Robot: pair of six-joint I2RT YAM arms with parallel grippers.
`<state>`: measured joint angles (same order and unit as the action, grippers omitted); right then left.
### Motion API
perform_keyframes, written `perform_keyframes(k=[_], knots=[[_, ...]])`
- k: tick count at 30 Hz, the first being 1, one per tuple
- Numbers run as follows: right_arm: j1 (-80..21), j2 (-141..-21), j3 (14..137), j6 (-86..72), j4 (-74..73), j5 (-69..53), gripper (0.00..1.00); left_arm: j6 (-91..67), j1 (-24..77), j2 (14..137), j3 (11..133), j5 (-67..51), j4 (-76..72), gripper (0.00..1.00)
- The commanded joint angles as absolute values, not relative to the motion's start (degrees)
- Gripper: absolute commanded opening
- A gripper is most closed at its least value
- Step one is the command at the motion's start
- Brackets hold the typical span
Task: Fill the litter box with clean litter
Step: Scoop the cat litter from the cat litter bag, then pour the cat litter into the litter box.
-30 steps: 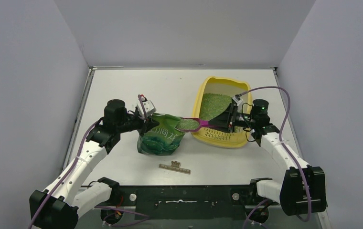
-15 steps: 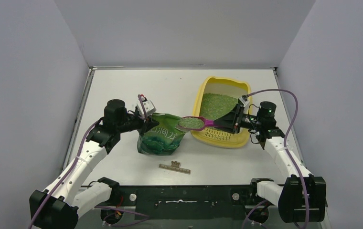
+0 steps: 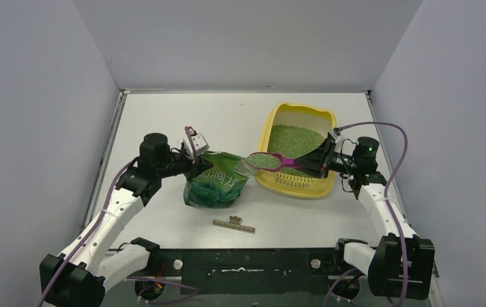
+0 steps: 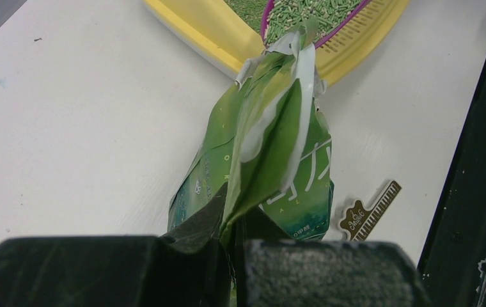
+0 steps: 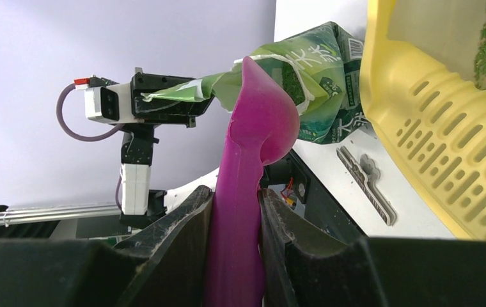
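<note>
Fig. My right gripper (image 3: 314,164) clamps the magenta scoop (image 3: 265,160), its loaded bowl at the near-left rim of the litter box (image 3: 268,123). The clean litter (image 3: 295,139) bed lies just beyond. My left gripper (image 3: 198,157) pinches the bag (image 3: 218,182).

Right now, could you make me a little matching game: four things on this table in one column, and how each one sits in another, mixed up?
1. magenta scoop
2. green bag
3. litter box
4. flat brown strip

A. pinched at its top by the left gripper
B. has clean litter on its floor
C. lying flat by the near edge of the table
D. held by its handle in the right gripper

Pairs: 1-D, 2-A, 3-B, 4-C.
</note>
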<state>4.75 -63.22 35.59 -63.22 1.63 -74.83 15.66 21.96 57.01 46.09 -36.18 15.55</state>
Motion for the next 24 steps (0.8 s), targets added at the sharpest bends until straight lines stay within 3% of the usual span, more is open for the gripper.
perform_keyframes(k=[1, 8, 24], knots=[[6.02, -61.09, 37.01, -62.58, 2.55, -77.88, 0.00, 15.56, 21.71, 57.06, 47.37, -35.95, 12.11, 0.00], [10.50, -60.51, 39.22, -64.60, 4.32, -76.43, 0.00, 15.15, 21.73, 57.33, 47.46, -36.36, 11.48, 0.00], [20.98, -69.71, 39.56, -81.69, 32.73, -71.01, 0.00, 15.67, 21.71, 56.79, 47.64, -35.37, 12.22, 0.00]])
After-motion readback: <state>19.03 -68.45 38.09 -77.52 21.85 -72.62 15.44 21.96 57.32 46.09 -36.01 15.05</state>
